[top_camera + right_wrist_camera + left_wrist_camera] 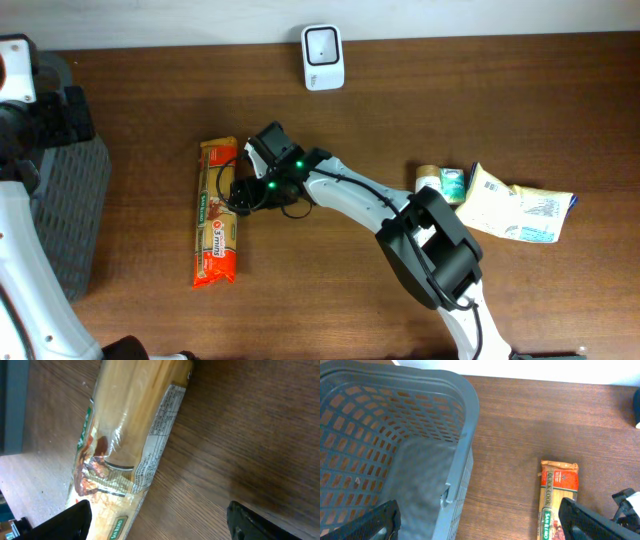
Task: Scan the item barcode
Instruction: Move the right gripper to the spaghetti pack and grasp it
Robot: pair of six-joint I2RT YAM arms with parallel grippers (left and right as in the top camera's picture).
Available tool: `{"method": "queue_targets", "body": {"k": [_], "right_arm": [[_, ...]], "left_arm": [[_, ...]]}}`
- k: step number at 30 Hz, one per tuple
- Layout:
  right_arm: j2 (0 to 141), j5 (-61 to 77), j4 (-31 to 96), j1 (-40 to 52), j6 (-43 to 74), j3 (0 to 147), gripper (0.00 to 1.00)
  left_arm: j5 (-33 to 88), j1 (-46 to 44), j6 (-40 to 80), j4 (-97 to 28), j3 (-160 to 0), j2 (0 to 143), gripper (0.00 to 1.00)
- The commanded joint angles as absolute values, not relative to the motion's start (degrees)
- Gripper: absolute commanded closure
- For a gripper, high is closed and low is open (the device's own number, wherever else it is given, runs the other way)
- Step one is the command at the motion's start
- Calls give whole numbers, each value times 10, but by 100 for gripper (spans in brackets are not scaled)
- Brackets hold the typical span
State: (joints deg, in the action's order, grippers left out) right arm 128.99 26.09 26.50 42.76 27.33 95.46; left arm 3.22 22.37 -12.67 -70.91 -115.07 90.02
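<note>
- The pasta packet (pixel 218 212) is laid flat on the worktop (pixel 450 110), left of the middle, well apart from the scanner (pixel 323 57) at the far edge.
- The right gripper (pixel 240 190) is held wide at the packet's right side; nothing is gripped.
- The left gripper (pixel 477 512) is held wide over the grey basket (pixel 465 420).

Wooden table (pixel 500 90) — pasta pack (pixel 216 215), grey basket (pixel 75 200), white scanner (pixel 323 57), yellow pouch (pixel 520 205)

Pasta packet (pixel 559 497) is showing "QUICK COOK" running lengthwise, with a green badge (pixel 546 526) below it reading "SAN REMO". In the right wrist view, its white panel (pixel 156 435) is carrying fine print too small to read.
</note>
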Motion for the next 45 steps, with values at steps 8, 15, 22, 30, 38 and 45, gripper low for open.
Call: {"method": "queue_targets", "body": {"k": [8,15,22,30,38,45], "right_arm": [[1309,283,190,440,399,967,21],[1324,249,184,460,456,967,51],[1326,251,186,458,456,967,96],[1301,264,303,411,322,967,96],[1270,246,203,433,357,967,21],[1317,67,115,461,408,967,43]], "left_arm": [[37,227,-134,-708,-1152,900,1],[37,227,-134,-708,-1152,900,1],[37,227,-134,-708,-1152,900,1],[37,227,-134,-708,-1152,900,1],[37,227,-134,-717,-1152,900,1],[37,227,-134,-731,-1152,900,1]]}}
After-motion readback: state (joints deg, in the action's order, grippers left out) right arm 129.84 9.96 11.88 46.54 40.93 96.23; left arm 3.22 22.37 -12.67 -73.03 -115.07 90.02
